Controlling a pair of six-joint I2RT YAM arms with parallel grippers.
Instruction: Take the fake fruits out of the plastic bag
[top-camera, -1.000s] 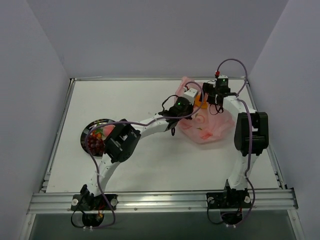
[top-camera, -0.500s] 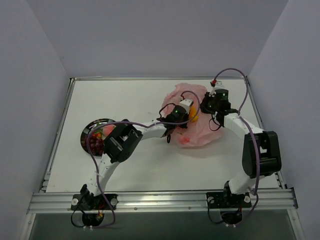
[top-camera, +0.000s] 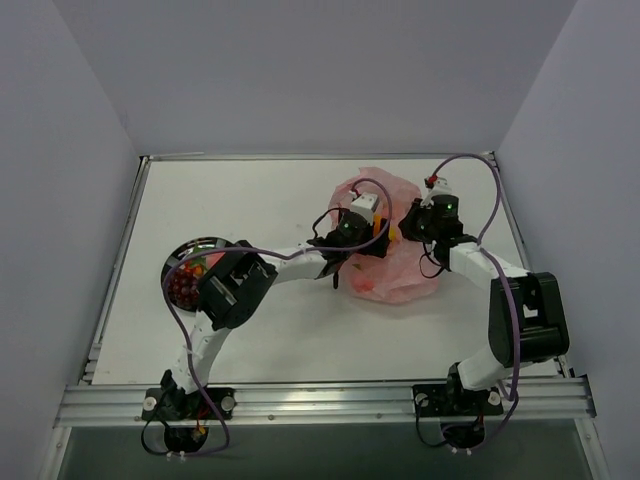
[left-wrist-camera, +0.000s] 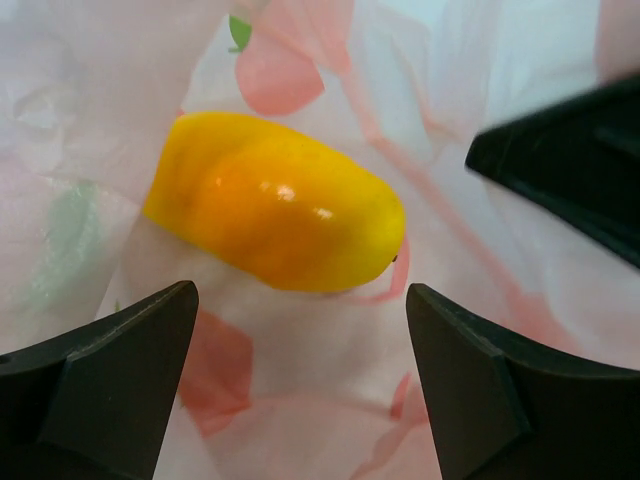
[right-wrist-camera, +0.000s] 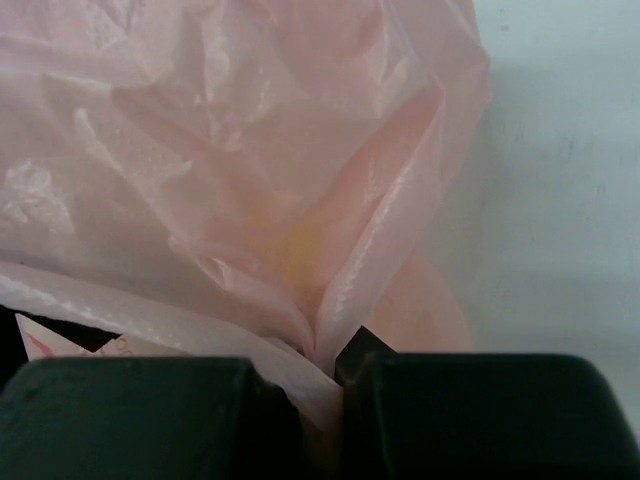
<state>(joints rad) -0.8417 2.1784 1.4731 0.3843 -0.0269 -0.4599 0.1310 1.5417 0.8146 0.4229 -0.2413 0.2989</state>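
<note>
Right gripper (right-wrist-camera: 340, 375) clenches a pink plastic bag (right-wrist-camera: 250, 150) fold, fingertips hidden; left gripper (left-wrist-camera: 300, 300) spread, glossy yellow-orange fruit (left-wrist-camera: 275, 215) at its twelve o'clock.

Fake fruits (top-camera: 185, 285) on plate (top-camera: 200, 241) — too small to identify.

White table (top-camera: 290, 190), pale grey walls (top-camera: 300, 70)

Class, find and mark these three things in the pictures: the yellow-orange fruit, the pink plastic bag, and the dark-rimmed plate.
yellow-orange fruit (left-wrist-camera: 275, 215): left wrist view, middle of its glossy side.
plastic bag (right-wrist-camera: 200, 150): right wrist view, on the crinkled film.
plate (top-camera: 171, 263): top external view, its dark left rim.
</note>
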